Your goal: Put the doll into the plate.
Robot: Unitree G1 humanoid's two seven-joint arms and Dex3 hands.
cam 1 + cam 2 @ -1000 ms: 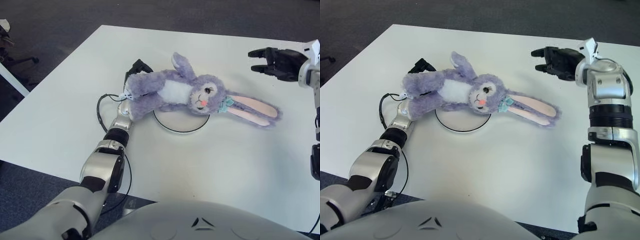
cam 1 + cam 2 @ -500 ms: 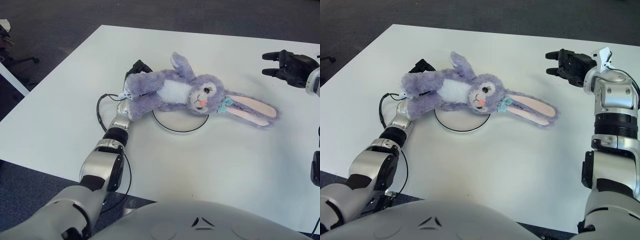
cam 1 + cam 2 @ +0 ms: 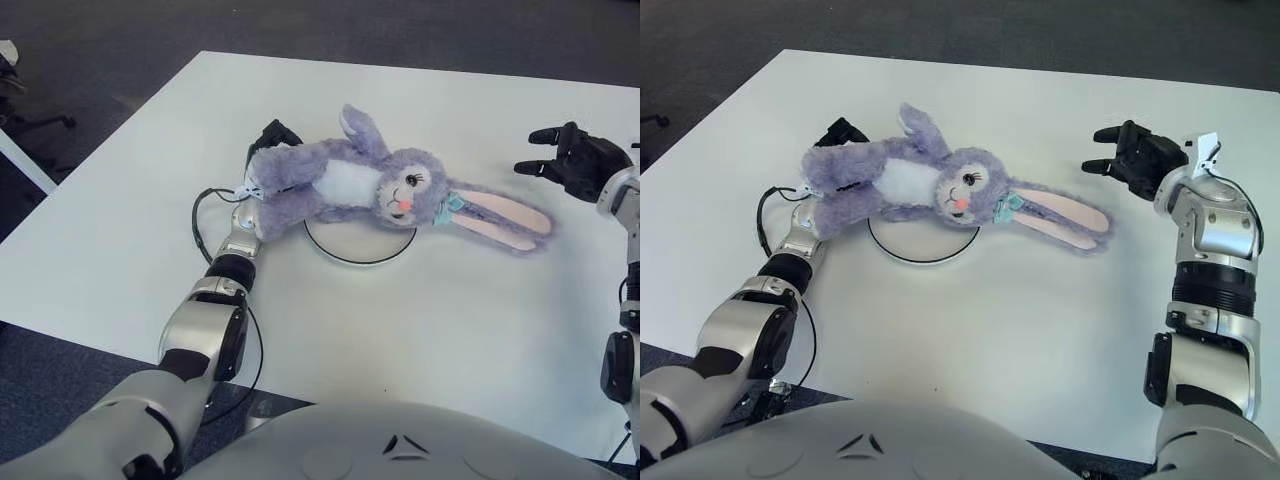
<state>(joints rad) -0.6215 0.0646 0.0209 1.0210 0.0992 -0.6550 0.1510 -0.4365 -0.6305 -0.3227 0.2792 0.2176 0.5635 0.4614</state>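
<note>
One doll lying lengthwise left to right, half over the plate, legs gripped by the left hand, ears pointing toward the empty, loosely spread right hand just beyond them.

Office or laboratory workspace: a plain white table stands on dark grey carpet, with a chair base and another pale desk edge at far left.

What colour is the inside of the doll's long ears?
Pale pink, edged with purple fur, on the doll's ears; clearest in the left eye view.
</note>
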